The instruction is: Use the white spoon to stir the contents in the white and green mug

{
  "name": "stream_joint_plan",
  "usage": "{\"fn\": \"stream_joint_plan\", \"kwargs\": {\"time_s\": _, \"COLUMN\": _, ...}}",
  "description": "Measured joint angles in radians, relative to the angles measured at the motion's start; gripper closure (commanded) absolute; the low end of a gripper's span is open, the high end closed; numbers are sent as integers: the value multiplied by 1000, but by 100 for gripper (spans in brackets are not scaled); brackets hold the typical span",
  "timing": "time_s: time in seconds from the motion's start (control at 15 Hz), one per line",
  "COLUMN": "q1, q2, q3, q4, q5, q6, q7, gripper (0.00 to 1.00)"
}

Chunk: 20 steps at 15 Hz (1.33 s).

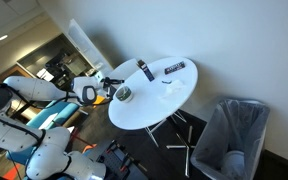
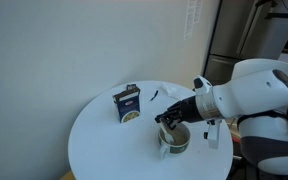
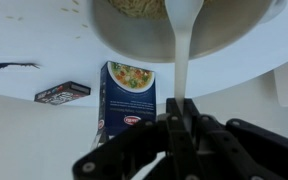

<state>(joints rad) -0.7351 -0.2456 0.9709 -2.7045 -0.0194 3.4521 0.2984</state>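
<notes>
**White spoon in the mug, stir in hand**

White spoon [image 3: 182, 50] stands bowl-down in the white and green mug [image 2: 174, 140]. Its handle is pinched between the fingers [image 3: 173, 125], which are closed on it with no gap to see in the wrist view. The mug sits on the round white counter [image 2: 94, 140], close to the rim on the arm's side in both exterior views, with pale, lumpy contents inside.

To stir well, the likely call is small, slow circles with the spoon near upright and clear of the mug wall. The mug looks light and nothing holds it down, so a sideways drag could slide it toward that near rim or tip it. Depth is best kept even, so the bowl works the contents rather than scraping the bottom.

A blue box [image 2: 129, 103] stands upright near the mug but apart from it, toward the counter's middle. A dark flat bar [image 3: 62, 92] lies well beyond. Open counter between them leaves room inward; the near rim gives little.
</notes>
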Motion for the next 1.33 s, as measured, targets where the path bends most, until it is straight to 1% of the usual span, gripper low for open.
{"fn": "stream_joint_plan", "kwargs": {"time_s": 0.27, "q1": 28, "q2": 21, "q3": -14, "q4": 4, "q5": -6, "q6": 0, "q7": 0, "gripper": 97}}
{"fn": "stream_joint_plan", "kwargs": {"time_s": 0.47, "q1": 33, "q2": 41, "q3": -24, "q4": 3, "q5": -6, "q6": -1, "q7": 0, "gripper": 97}}
{"fn": "stream_joint_plan", "kwargs": {"time_s": 0.67, "q1": 31, "q2": 34, "q3": -29, "q4": 1, "q5": -3, "q6": -1, "q7": 0, "gripper": 97}}
{"fn": "stream_joint_plan", "kwargs": {"time_s": 0.87, "q1": 29, "q2": 1, "q3": -29, "q4": 1, "q5": 0, "q6": 2, "q7": 0, "gripper": 97}}
{"fn": "stream_joint_plan", "kwargs": {"time_s": 1.0, "q1": 43, "q2": -38, "q3": -38, "q4": 9, "q5": 0, "q6": 2, "q7": 3, "gripper": 97}}
{"fn": "stream_joint_plan", "kwargs": {"time_s": 1.13, "q1": 72, "q2": -80, "q3": -61, "q4": 13, "q5": 1, "q6": 2, "q7": 7, "gripper": 97}}
{"fn": "stream_joint_plan", "kwargs": {"time_s": 1.33, "q1": 121, "q2": -147, "q3": -115, "q4": 13, "q5": 4, "q6": 2, "q7": 14, "gripper": 97}}
